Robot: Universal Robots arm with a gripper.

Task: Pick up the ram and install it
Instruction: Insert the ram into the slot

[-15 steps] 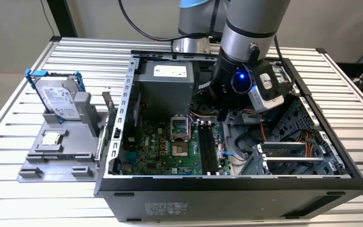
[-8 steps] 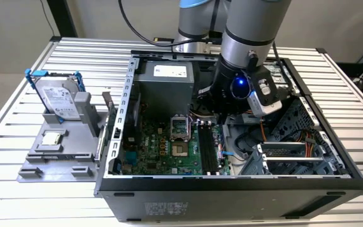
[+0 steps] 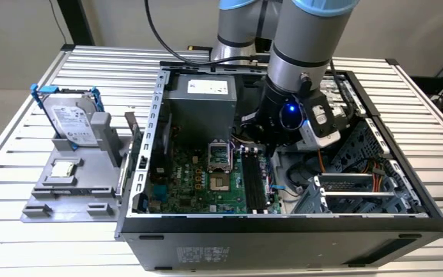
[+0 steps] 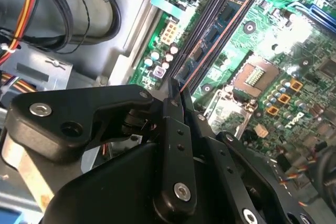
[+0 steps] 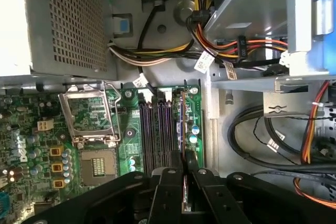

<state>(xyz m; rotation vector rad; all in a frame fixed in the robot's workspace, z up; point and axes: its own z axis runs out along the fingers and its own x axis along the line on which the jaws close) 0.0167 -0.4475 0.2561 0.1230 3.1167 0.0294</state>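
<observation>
The ram stands on edge along the memory slots of the green motherboard, at the slot nearest the metal case wall. It shows as a thin line running away from the fingers. My gripper is shut on its near end, with the black fingers pressed together around it. In the exterior view the gripper reaches down into the open computer case, just above the slots. Whether the ram is seated in its slot cannot be told.
The open processor socket lies beside the slots. The grey power supply and bundled cables crowd the back of the case, and a drive cage fills its right. Outside, at the exterior view's left, a grey tray carries a hard drive and a small chip.
</observation>
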